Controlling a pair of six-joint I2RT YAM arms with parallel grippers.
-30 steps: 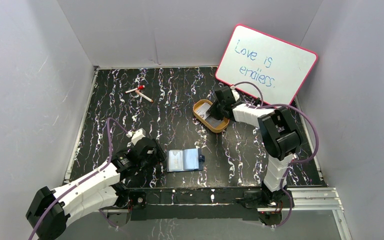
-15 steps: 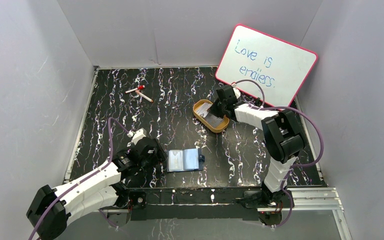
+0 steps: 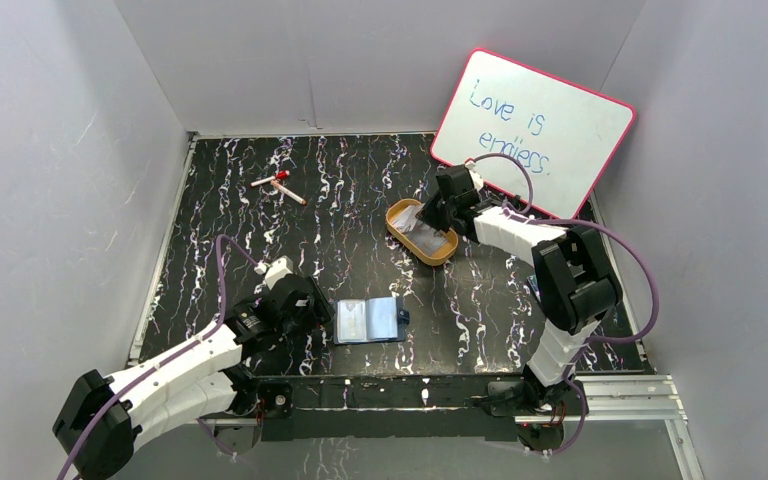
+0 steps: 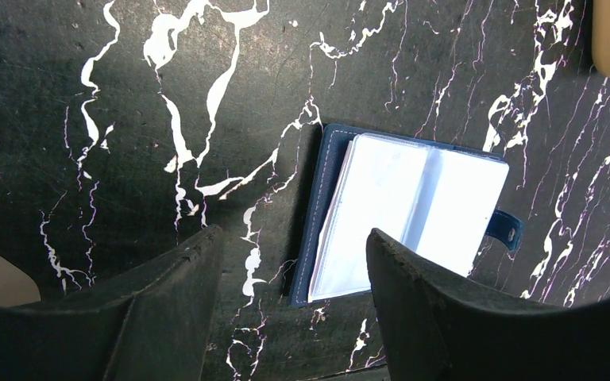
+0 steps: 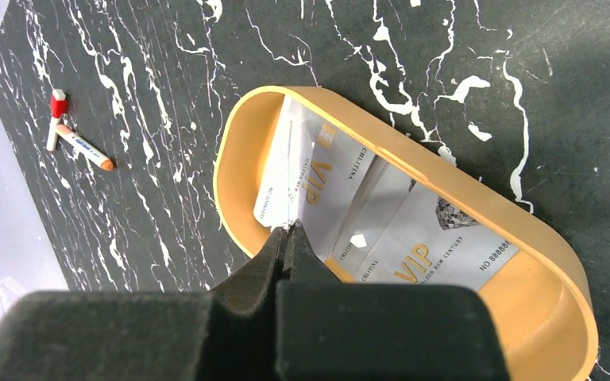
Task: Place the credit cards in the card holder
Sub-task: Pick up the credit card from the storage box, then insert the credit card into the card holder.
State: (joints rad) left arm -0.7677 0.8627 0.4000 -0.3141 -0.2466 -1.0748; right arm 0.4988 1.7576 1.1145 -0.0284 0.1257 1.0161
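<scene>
Orange tin (image 5: pixel 224 167): right gripper (image 5: pixel 289 232) has clamped onto credit card (image 5: pixel 311 171); left gripper (image 4: pixel 292 238) wide, empty

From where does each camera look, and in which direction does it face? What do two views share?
Top external: fixed high behind the robot, facing down over the table; left arm and right arm show, bases at the bottom.
Left wrist: on the left arm, facing down at the open card holder; left jaws, open, fill the bottom.
Right wrist: on the right arm, facing down into the tin with the cards; right jaws, shut, at the bottom.
Shared: top and right wrist views both show the tin and marker pens.
</scene>
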